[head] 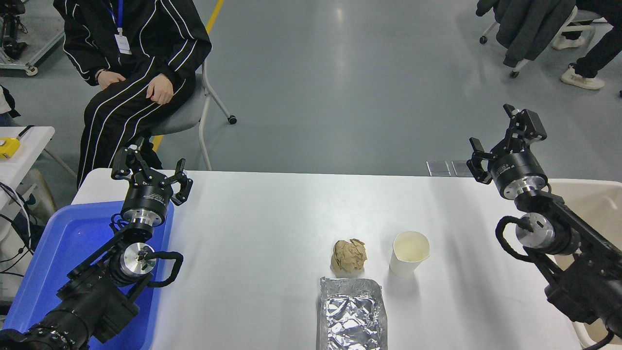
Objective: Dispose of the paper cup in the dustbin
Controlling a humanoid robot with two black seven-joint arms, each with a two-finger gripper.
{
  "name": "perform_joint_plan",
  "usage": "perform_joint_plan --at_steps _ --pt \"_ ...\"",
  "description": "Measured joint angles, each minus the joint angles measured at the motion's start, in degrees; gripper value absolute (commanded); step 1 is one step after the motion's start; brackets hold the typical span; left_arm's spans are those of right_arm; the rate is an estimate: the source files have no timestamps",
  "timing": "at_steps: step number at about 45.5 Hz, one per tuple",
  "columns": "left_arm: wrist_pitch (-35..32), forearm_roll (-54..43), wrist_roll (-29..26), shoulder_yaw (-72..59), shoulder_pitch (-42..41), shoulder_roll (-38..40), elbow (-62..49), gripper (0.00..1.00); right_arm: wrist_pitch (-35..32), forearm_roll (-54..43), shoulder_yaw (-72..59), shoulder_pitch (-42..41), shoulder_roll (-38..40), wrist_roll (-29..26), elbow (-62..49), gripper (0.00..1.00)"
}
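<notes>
A single head view looks from high on the robot's own side, facing forward and steeply down over the white bench. Both black arms enter from the bottom corners and point away from the lens. The bench fills the lower half at close range; its near edge is cut off by the frame. Beyond its far edge the grey floor recedes, with a seated person at top left.
</notes>
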State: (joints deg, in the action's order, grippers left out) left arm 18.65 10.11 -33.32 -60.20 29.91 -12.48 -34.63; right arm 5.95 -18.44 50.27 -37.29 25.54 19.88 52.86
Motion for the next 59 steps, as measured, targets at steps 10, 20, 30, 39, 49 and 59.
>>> perform_joint_plan --at_steps 10,20,30,39,49,59 --pt "0.0 0.0 0.0 0.0 0.0 0.0 0.0 1.00 -0.1 0.1 -25.1 -12.4 8.4 -0.1 0.0 1.00" --pt "0.0 0.0 0.0 0.0 0.0 0.0 0.0 1.00 -2.2 0.0 -56.5 -28.9 12.7 -0.1 0.5 1.00" --pt "0.0 0.0 0.0 0.0 0.0 0.0 0.0 1.00 -10.1 -1.7 -72.6 -39.5 14.0 0.0 1.9 1.00" --pt "0.0 0.0 0.0 0.0 0.0 0.0 0.0 1.00 -15.1 -10.5 -81.0 -46.0 13.4 0.0 5.8 1.00" --pt "0.0 0.0 0.0 0.0 0.0 0.0 0.0 1.00 -16.9 -18.5 -90.1 -50.9 8.4 0.0 8.4 1.00" --pt "0.0 0.0 0.0 0.0 0.0 0.0 0.0 1.00 -17.1 -21.5 -96.6 -52.2 1.1 -0.1 6.6 0.99"
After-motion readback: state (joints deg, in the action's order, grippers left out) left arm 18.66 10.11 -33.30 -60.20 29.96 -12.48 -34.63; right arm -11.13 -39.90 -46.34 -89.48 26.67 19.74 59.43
